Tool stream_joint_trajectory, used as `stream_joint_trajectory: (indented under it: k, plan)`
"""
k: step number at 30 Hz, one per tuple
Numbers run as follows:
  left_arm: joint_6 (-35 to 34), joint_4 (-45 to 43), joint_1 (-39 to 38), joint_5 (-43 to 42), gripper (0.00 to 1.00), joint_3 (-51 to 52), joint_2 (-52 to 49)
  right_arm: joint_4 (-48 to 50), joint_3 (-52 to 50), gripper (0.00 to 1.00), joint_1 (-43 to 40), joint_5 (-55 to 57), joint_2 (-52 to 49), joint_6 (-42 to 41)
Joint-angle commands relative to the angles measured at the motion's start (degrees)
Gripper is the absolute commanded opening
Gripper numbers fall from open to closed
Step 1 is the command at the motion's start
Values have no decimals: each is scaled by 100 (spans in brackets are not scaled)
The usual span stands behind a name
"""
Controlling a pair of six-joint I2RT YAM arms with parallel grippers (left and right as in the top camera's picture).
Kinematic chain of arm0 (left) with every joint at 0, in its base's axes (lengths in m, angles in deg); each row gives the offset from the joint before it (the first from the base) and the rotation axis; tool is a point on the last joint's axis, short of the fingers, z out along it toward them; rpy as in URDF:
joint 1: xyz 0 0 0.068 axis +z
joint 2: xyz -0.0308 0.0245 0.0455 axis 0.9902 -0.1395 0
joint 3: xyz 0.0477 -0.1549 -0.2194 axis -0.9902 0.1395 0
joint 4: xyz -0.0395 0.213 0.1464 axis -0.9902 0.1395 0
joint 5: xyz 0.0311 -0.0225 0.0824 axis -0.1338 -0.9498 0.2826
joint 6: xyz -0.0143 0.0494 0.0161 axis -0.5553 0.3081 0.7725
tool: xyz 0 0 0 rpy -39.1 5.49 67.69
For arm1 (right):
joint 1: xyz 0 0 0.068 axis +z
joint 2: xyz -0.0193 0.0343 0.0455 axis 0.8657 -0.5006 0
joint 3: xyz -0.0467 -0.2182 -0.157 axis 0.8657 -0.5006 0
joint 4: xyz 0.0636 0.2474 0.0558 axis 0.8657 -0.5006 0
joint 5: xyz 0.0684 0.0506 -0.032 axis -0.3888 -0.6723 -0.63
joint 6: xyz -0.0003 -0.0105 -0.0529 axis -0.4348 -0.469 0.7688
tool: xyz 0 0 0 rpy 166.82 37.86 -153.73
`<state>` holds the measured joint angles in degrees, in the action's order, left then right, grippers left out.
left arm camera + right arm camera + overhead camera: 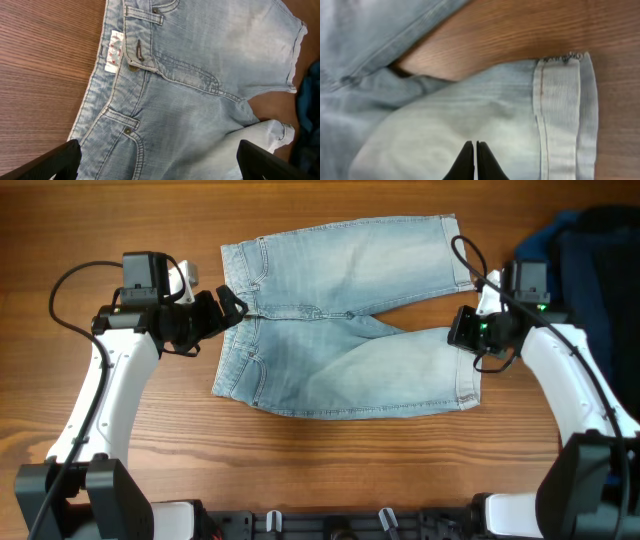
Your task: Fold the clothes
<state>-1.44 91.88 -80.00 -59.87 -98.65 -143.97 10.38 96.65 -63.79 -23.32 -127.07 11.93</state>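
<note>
Our left pincer (226, 306) stands wide open and empty at the waistband of the shorts (340, 330), which lie flat on the table (300, 470). Our right pincer (474, 159) is closed with nothing between its tips, over a leg near its cuffed hem. Only the left wrist view shows the white waistband label (114, 52), its red marks unreadable to us; that view and overhead show the dark garment (600, 250) beyond the right arm.

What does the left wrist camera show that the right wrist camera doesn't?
Only the left wrist view shows the waistband with its button, a white label, and the left gripper, open wide. Only the right wrist view shows a cuffed leg hem close up and the right gripper, fingers shut together. Both show the denim shorts lying on the wooden table.
</note>
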Motion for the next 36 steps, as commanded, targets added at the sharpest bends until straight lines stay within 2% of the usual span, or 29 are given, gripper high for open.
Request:
stream_joint_trajectory:
  k: [1, 7, 10, 17, 22, 24, 29, 36]
  plan:
    - [28, -17, 0, -68, 100, -50, 31, 514, -461, 4, -31, 505, -378, -507]
    - [31, -17, 0, -68, 100, -50, 31, 1298, -533, 4, -153, 938, -1377, -822]
    - [31, -17, 0, -68, 100, -50, 31, 1381, -503, 4, -273, 1410, -1646, -833]
    - [31, -17, 0, -68, 100, -48, 31, 647, 232, 4, -579, 387, -997, -396]
    - [31, -17, 0, -68, 100, -48, 31, 719, 284, 4, -577, -98, -87, -256]
    - [28, -17, 0, -68, 100, -48, 31, 999, 284, 4, -577, -428, -31, -155]
    - [31, -17, 0, -68, 100, -50, 31, 2124, 284, 4, -520, -411, -323, -83]
    - [31, -17, 0, -68, 100, -48, 31, 4083, 284, 4, -199, -343, -1561, 114]
